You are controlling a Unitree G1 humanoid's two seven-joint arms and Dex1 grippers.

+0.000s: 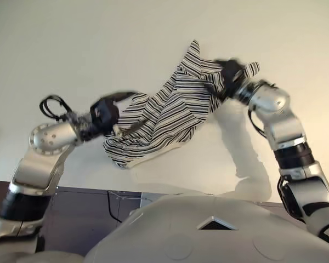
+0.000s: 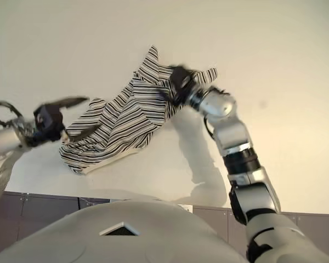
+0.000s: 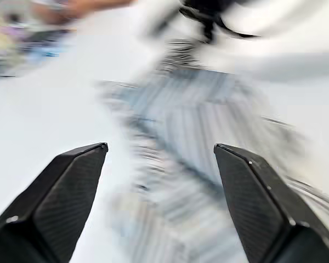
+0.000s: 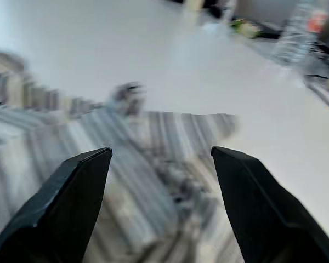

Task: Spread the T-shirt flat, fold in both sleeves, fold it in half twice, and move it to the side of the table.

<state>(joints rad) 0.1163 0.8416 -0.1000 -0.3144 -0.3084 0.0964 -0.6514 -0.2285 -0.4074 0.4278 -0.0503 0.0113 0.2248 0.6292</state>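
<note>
Black-and-white striped T-shirt (image 1: 164, 118) bunched up, with left gripper (image 3: 160, 147) and right gripper (image 4: 161, 149) at opposite ends, wide open, empty — probably to spread it.

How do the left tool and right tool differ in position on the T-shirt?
The left tool is at the near left edge of the striped T-shirt, the right tool over its far right end. The left tool is nearer the robot than the right tool. Both are open.

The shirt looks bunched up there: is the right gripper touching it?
Cannot tell. The left eye view shows the right gripper overlapping the shirt, but the right wrist view shows its jaws open with cloth beyond, no plain contact.
</note>
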